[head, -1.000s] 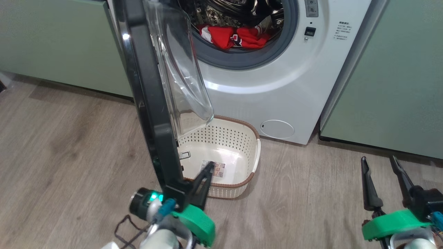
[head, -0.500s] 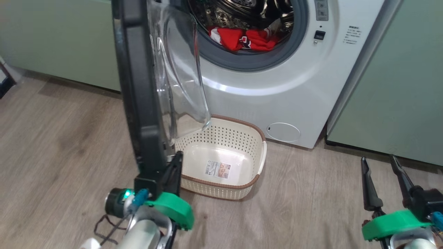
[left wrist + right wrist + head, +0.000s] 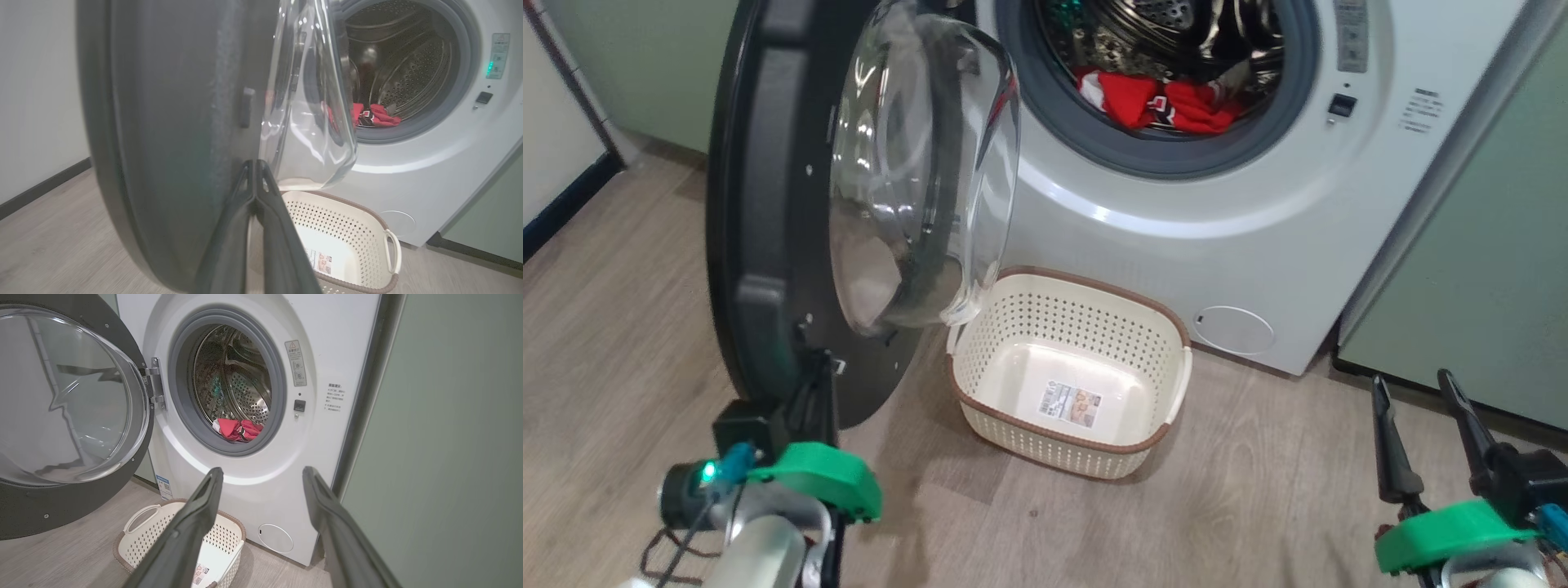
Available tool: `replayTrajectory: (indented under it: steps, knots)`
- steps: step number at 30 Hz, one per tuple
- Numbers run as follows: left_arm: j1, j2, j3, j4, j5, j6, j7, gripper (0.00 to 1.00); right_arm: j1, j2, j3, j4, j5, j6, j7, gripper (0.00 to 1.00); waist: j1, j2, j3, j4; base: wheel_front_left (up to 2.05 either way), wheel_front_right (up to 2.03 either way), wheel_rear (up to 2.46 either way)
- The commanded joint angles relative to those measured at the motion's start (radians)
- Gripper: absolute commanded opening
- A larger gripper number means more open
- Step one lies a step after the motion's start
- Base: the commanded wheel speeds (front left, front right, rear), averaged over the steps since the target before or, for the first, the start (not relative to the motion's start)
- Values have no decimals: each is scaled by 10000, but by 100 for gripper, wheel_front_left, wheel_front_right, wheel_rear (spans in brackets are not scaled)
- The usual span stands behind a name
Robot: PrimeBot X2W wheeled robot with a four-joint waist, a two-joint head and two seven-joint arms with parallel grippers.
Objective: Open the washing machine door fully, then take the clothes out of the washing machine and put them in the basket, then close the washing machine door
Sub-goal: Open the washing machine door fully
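The washing machine [image 3: 1176,237] stands with its door [image 3: 768,204] swung out to the left, black frame and clear bulging window facing the drum. Red clothes [image 3: 1160,102] lie at the front of the steel drum, also seen as clothes [image 3: 237,428] from the right wrist. The cream basket [image 3: 1054,445] sits empty on the floor below the opening. My left gripper [image 3: 821,371] is shut, its tips pressed against the inner face of the door's lower frame; in its own view the left gripper [image 3: 255,163] holds nothing. My right gripper [image 3: 1411,382] hangs open at the lower right, apart from everything.
Pale green cabinets [image 3: 1486,245] flank the machine on the right and behind the door. A white wall with dark skirting [image 3: 564,196] runs at the far left. A small round white cover [image 3: 1233,329] sits low on the machine's front. Wooden floor [image 3: 1258,490] lies around the basket.
The door has swung further open to the left, from edge-on to showing its inner face. My left gripper went left with it. The camera also turned left. The right gripper stayed put.
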Motion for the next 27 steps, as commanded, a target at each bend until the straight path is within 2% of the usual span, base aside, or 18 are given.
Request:
replayTrajectory:
  steps: [1, 11, 27]
  knots:
    - [-426, 305, 644, -267, -107, 74, -135, 0, 0, -115, 154, -267, 13, -7, -93, 100, 0, 0, 2, 254, 0, 0, 0]
    - [-1170, 509, 1570, 239, -71, -68, -136, 0, -34, -161, 271, -297, -13, -7, -93, 100, 0, 0, 208, 754, 0, 0, 0]
    - [-2781, 353, 3800, 2421, -101, -1212, -137, 0, -401, -379, 453, -171, -30, -7, -93, 100, 0, 0, 798, 606, 0, 0, 0]
